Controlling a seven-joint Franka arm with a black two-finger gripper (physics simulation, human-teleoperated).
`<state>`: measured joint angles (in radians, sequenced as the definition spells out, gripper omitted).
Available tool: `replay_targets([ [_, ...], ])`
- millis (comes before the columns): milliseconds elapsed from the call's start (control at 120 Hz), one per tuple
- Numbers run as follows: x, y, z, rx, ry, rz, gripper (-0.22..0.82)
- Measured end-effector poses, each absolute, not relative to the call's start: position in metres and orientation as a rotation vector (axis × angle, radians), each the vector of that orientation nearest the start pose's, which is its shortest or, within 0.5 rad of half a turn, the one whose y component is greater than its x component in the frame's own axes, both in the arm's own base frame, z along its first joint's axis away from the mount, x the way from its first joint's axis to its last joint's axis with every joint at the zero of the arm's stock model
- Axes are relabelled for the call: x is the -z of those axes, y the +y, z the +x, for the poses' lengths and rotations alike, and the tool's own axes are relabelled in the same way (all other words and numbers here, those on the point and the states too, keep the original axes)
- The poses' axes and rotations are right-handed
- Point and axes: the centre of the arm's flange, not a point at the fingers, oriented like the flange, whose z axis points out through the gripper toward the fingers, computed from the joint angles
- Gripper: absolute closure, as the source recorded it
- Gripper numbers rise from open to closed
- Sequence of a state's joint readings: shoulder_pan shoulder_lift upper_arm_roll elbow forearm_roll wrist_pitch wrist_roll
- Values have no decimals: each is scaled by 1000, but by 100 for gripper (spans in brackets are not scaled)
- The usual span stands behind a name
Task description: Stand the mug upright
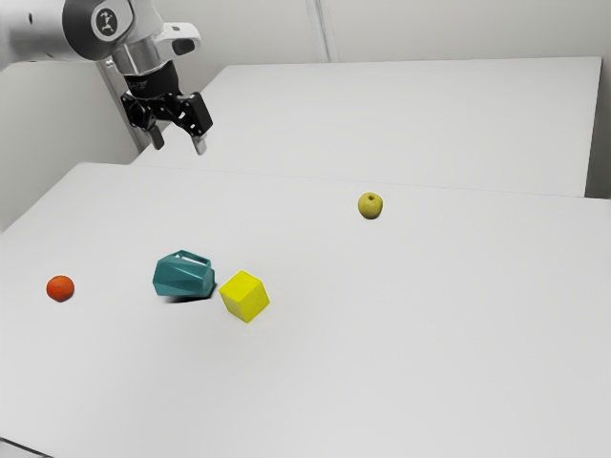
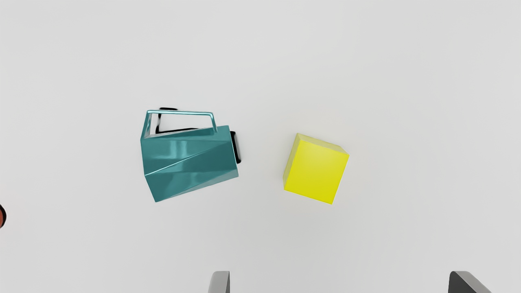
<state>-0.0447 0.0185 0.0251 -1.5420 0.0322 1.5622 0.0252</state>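
Note:
High over the table in the exterior view, my gripper (image 1: pixel 179 145) stands open and touches nothing. The teal faceted mug (image 1: pixel 184 276) lies on its side on the tabletop, lower than the gripper and well apart from it. In the wrist view the same mug (image 2: pixel 189 162) shows its long side and its angular handle. The wrist view also has my gripper (image 2: pixel 340 280), its two fingertips wide apart with bare table between them.
A yellow cube (image 1: pixel 244 297) stands close beside the mug, with a small gap. An orange-red ball (image 1: pixel 60 288) lies toward the exterior view's left on the white table (image 1: pixel 430 363). A yellow-green apple (image 1: pixel 370 205) sits farther back.

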Motion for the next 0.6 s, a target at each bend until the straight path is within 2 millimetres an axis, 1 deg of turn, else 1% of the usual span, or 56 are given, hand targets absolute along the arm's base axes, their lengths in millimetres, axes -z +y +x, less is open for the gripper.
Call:
replay_targets([
  [133,-625,-6,557,-6,64,-3109,2],
  [292,-626,-3,543,-13,58,-3111,2],
  [367,-627,3,541,-16,43,-3111,2],
  [417,-623,12,539,-29,23,-3114,2],
  [467,-619,25,538,-42,-6,-3121,2],
  [600,-610,75,533,-63,-123,-3152,2],
])
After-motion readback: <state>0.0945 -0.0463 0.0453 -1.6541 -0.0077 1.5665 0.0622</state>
